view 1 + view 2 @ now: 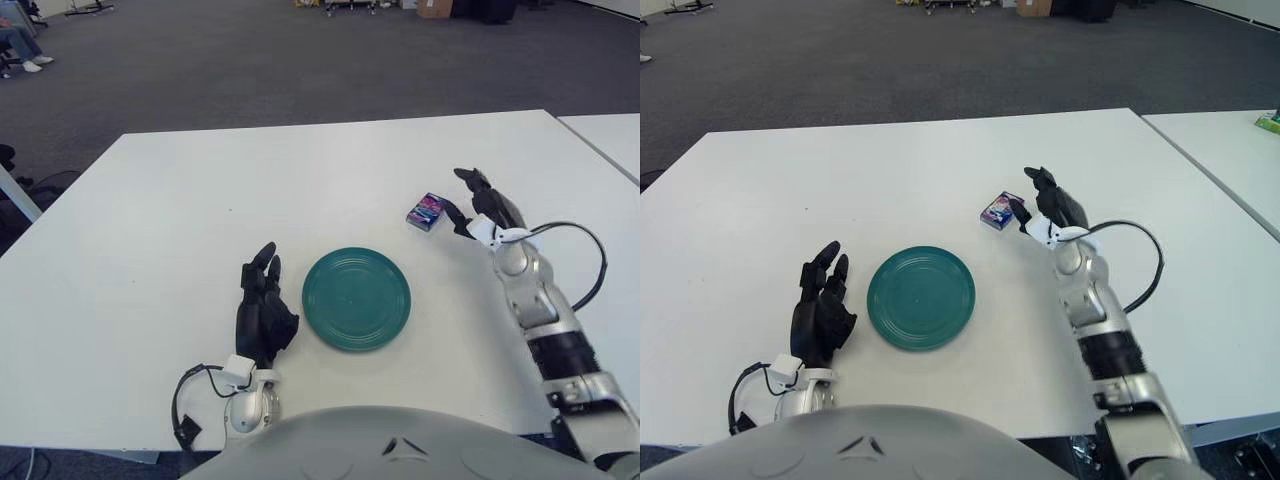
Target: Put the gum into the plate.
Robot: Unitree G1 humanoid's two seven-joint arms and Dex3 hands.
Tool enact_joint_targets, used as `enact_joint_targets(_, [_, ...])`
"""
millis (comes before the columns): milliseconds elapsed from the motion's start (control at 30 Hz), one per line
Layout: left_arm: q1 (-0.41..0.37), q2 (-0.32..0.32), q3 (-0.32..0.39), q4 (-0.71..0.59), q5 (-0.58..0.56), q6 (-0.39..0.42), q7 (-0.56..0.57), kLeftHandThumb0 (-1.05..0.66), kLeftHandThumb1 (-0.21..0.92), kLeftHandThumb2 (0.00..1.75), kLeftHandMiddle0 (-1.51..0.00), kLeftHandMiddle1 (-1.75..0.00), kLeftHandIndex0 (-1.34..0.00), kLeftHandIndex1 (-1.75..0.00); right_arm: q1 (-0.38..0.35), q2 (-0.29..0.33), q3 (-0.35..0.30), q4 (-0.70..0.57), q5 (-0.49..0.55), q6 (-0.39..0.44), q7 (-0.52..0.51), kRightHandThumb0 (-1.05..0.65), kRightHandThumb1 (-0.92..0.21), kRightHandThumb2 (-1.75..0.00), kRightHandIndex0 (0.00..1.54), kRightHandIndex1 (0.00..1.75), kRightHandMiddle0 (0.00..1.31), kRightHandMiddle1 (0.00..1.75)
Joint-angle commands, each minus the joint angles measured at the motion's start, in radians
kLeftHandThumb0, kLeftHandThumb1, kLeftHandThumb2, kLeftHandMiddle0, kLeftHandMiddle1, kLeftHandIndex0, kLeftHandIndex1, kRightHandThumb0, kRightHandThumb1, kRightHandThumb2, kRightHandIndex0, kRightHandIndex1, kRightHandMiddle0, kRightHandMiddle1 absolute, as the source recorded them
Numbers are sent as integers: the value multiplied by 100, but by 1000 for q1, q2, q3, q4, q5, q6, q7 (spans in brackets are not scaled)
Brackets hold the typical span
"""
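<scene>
Gum (427, 211) lies flat on the white table (150, 230), beyond the plate (356, 298) and off to its right, clear of the rim. You have the right hand (478, 203) just to the right of the gum, past the plate's far right edge; its fingers (470, 181) are spread wide and hold nothing, with the lower finger reaching right up beside the gum, though you cannot tell whether it touches. Your left hand (264, 308) shows just left of the plate, palm down, fingers relaxed and pointing away from you, holding nothing. You see the plate green, round and bare, sitting near the table's front edge, between the two hands
</scene>
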Motion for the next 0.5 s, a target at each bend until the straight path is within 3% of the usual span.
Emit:
enact_joint_targets(0, [-41, -46, 2, 63, 5, 34, 17, -101, 92, 105, -33, 0, 0, -81, -98, -49, 60, 126, -72, -80, -11, -76, -92, -64, 24, 1, 0, 56])
enact_joint_targets(200, [-38, -46, -8, 54, 7, 37, 20, -102, 92, 105, -31, 0, 0, -78, -196, -94, 134, 248, -158, -146, -15, -76, -92, -59, 21, 0, 0, 52])
enact_joint_targets(467, [-29, -51, -18, 41, 7, 38, 30, -99, 92, 104, -31, 0, 0, -79, -281, -105, 216, 356, -231, -203, 0, -74, -92, -52, 19, 0, 0, 48])
